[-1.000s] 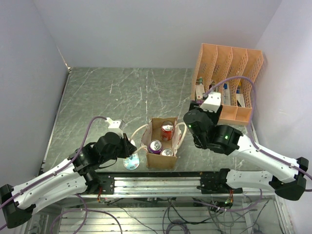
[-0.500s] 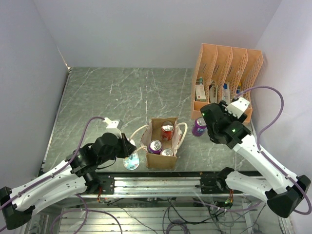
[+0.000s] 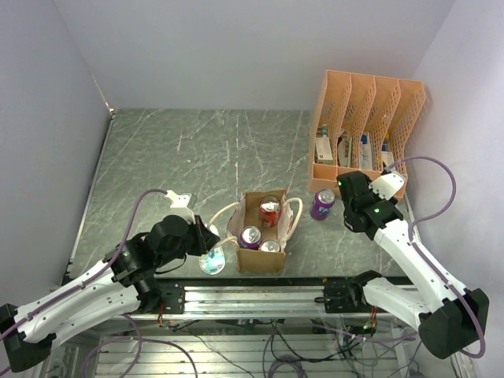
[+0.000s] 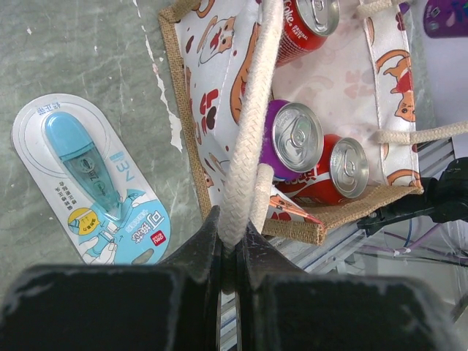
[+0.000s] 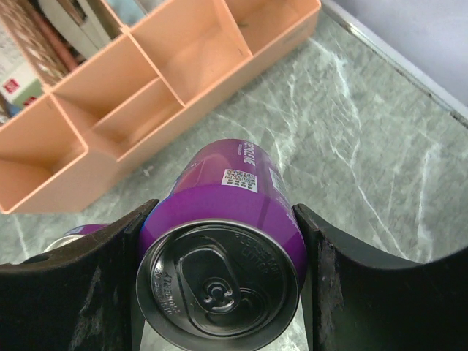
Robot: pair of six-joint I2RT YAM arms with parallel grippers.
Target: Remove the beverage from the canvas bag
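A purple can (image 3: 322, 203) is out of the bag (image 3: 258, 262) and stands just right of it on the worktop (image 3: 197, 150), near the organizer (image 3: 370, 102). Its long axis looks upright, lid up. The right tool (image 5: 223, 212) holds another purple can in the air, fingers against both sides, so I judge lowering and release are left. Inside sit a far red can (image 4: 307, 25), a third purple can (image 4: 292, 142) and a near red can (image 4: 340, 172). The left tool (image 4: 230, 245) is pinched closed on the handle (image 4: 252, 131).
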